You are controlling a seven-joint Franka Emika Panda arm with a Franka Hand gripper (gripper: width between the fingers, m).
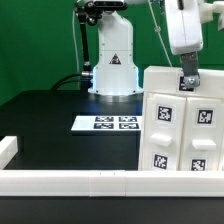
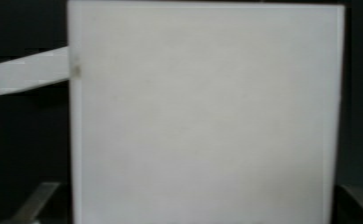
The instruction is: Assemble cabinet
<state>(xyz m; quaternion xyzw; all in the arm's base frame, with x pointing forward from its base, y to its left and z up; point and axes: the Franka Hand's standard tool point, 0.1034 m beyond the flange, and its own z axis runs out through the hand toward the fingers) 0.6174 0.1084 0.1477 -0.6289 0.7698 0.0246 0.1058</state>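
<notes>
Now we have our gripper's fingers around the cabinet's top by the table's near edge; grip unclear, stiff, smooth, bulky, so take an edge.

The arm reached down from above on the exterior view's right, its white wrist link upright and the gripper (image 1: 187, 84) pointing straight downward. The base (image 1: 113, 62) stood at the rear of the table. The dark fingers (image 1: 185, 82) hung wide apart. In the wrist view a large white panel and the dark fingertips (image 2: 32, 205) showed, blurred.
</notes>
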